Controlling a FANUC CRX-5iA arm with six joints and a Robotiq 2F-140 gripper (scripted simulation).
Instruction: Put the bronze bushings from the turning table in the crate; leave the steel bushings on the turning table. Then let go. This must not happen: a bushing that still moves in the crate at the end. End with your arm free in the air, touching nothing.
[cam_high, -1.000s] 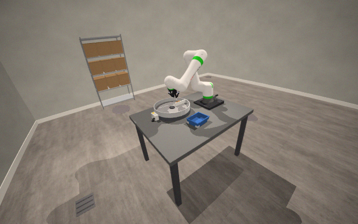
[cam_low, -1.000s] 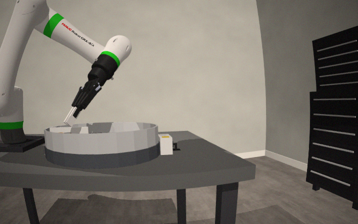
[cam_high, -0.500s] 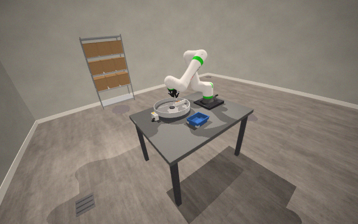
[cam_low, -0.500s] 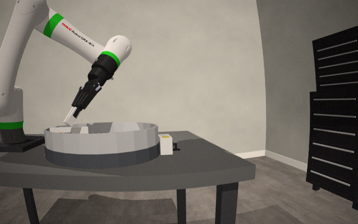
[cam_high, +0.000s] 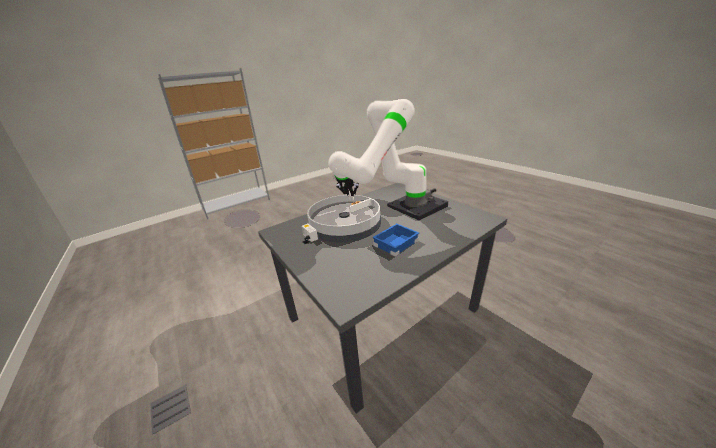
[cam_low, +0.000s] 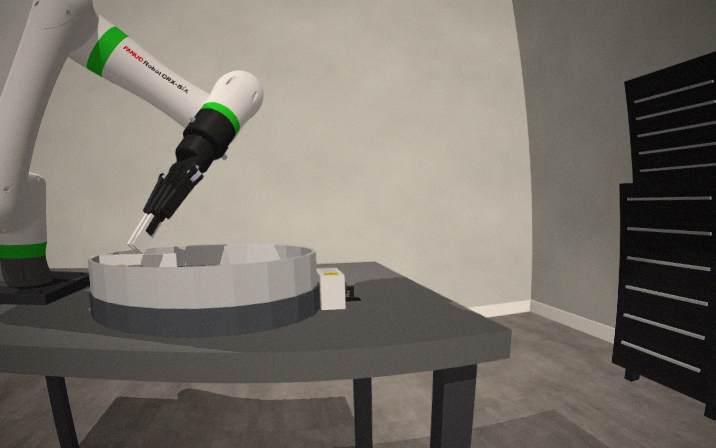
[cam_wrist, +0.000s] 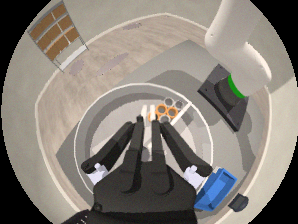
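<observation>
Fingers nearly closed and empty, poised above the turning table (cam_low: 200, 285); bronze bushings (cam_wrist: 168, 111) look small, rigid, slippery — pinch across the outer wall.

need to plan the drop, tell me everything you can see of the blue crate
The blue crate is a shallow, open-topped rectangular bin that looks like plastic, with low walls. It sits flat on the dark grey table, turned at an angle to the table's edges, just beside the round grey turning table and in front of the arm's black base plate. No bushing shows inside. The gripper is not near it.
</observation>
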